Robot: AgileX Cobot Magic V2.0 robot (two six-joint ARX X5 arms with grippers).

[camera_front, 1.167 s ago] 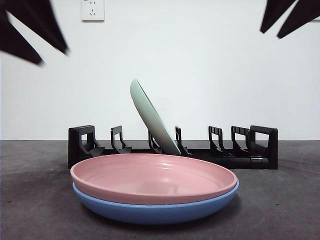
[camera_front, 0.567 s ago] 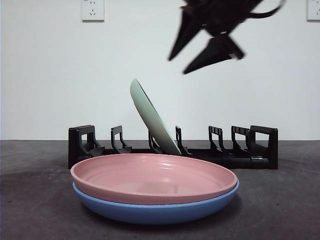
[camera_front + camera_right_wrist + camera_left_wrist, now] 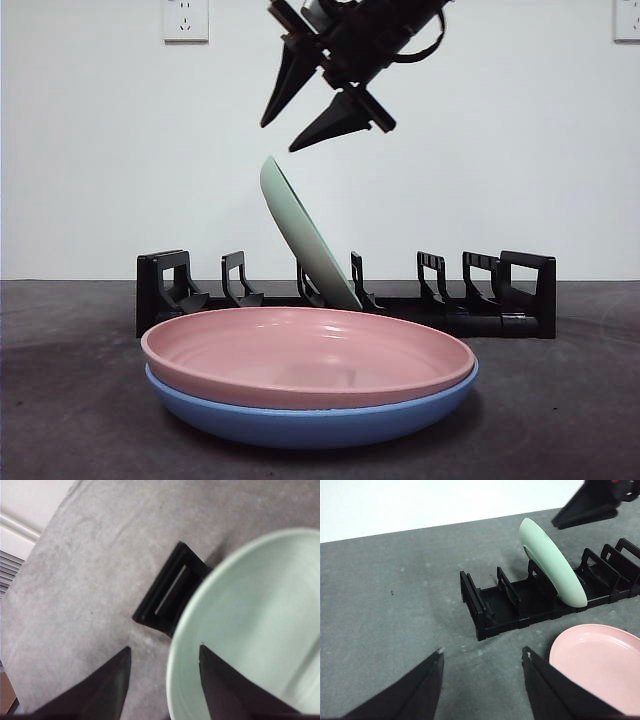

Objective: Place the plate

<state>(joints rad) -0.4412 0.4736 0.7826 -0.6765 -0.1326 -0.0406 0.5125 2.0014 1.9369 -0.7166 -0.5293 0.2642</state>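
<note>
Since a moment ago, my right tool (image 3: pixel 315 118) has come over and down, and now it hangs just above the top rim of the pale green plate (image 3: pixel 305 235). Its two black jaws are apart and hold nothing. Through my right wrist camera I see the green plate's rim between those jaws, with the end of the black dish rack (image 3: pixel 170 592) past it.

That green plate leans tilted in a middle slot of the dish rack (image 3: pixel 480 300), its lower edge down in the rack. None of the plates has moved.

Near the front of the gray counter (image 3: pixel 560 400) a pink plate (image 3: pixel 305 355) sits flat, stacked on a blue plate (image 3: pixel 300 425). They lie apart from the rack.

My left tool (image 3: pixel 482 672) waits over the bare counter, off to the side of the rack. Its jaws are apart too, and empty
</note>
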